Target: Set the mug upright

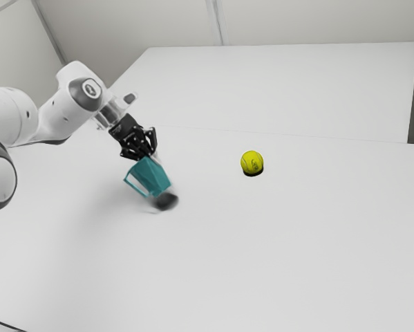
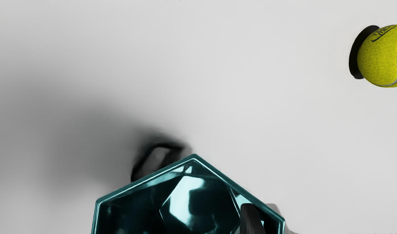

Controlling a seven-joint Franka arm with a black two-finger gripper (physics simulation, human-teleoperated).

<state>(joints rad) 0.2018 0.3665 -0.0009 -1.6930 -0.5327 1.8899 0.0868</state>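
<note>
We bring our arm (image 1: 61, 114) in from the exterior view's left, bent over at the wrist so that the hand slopes down toward the exterior view's right, with the pincer (image 1: 151, 155) aimed obliquely at the counter (image 1: 296, 242). We have the pincer closed on the wall of the teal mug (image 1: 150, 177) near its rim: in the wrist view one dark finger (image 2: 250, 219) reaches inside the mug, while a paler fingertip (image 2: 274, 208) shows just outside the same wall. We carry the mug tilted, just above the counter, its mouth turned up toward our hand, its base slanting down toward the exterior view's right and its handle (image 1: 135, 189) on the exterior view's left. A dark shadow (image 1: 166, 201) lies below it. The tennis ball (image 1: 251, 162) sits on the counter, well apart from the mug.
</note>
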